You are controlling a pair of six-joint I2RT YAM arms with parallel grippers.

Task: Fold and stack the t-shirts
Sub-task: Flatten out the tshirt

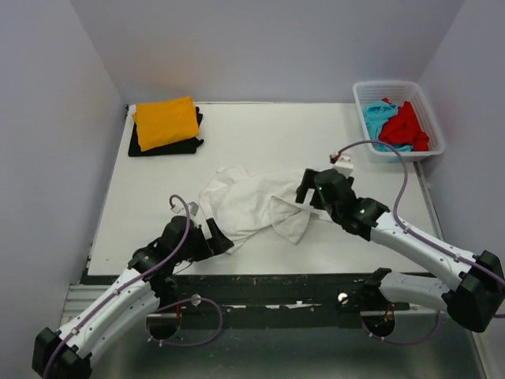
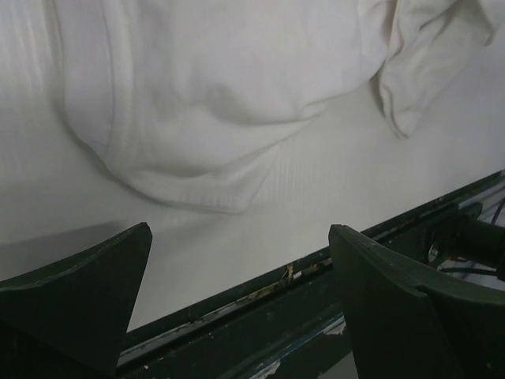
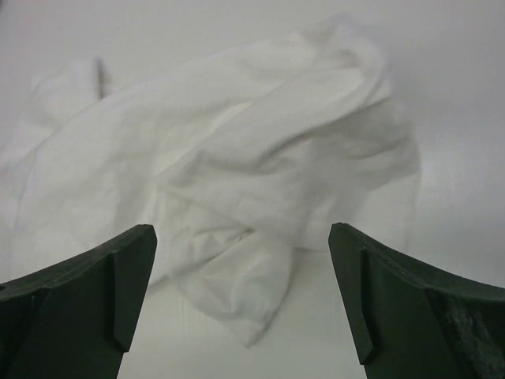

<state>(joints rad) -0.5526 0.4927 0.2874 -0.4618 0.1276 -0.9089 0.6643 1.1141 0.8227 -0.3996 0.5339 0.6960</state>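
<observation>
A crumpled white t-shirt [image 1: 252,204] lies in the middle of the table, also filling the left wrist view [image 2: 213,95] and the right wrist view [image 3: 237,174]. My right gripper [image 1: 304,192] hovers at its right edge, open, with nothing between the fingers [image 3: 118,292]. My left gripper [image 1: 217,237] stands open at the shirt's near left corner, just behind the table's front edge, empty. A folded orange t-shirt [image 1: 166,121] lies on a folded black one [image 1: 142,146] at the far left. Red [image 1: 409,126] and turquoise [image 1: 377,118] t-shirts sit bunched in the basket.
The white lattice basket [image 1: 400,87] stands at the far right corner of the table [image 1: 260,126]. Grey walls close in the left, back and right sides. The dark front edge [image 2: 316,292] runs nearer to me than my left gripper.
</observation>
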